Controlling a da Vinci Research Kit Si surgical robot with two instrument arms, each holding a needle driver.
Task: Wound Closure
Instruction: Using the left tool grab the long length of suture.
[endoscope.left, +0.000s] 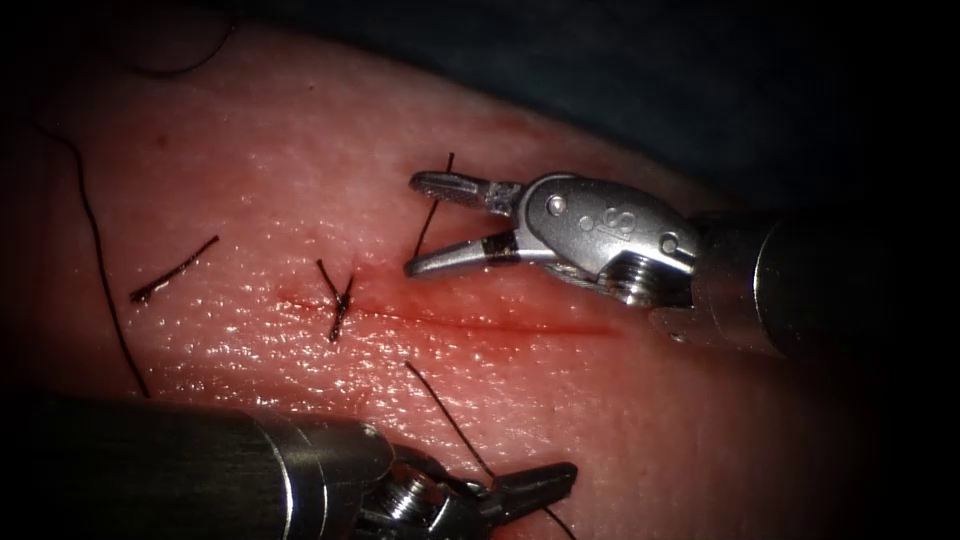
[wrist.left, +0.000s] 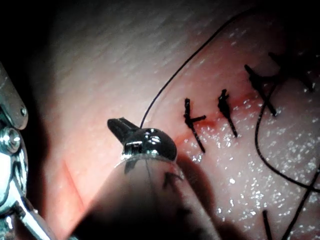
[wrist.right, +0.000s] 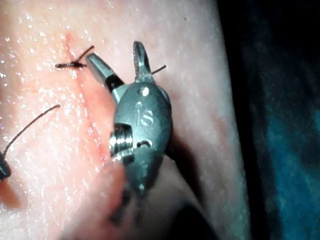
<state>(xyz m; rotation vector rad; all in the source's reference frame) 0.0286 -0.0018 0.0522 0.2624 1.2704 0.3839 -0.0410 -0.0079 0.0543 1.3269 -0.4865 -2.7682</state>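
two tools over the tissue (endoscope.left: 250, 180): right tool (endoscope.left: 412, 225) gapes wide, empty, astride a thread (endoscope.left: 433, 208) strand; left tool (endoscope.left: 560, 478) clamps thread; likely trimming after a knot (endoscope.left: 340, 305).

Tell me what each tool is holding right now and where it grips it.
Left tool is shut on the thread, near the thread's lower stretch below the cut. Right tool is open, holding nothing.

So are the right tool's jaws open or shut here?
Open. The right tool has its two jaws spread in a V above the cut, with a strand of thread running between them, not clamped.
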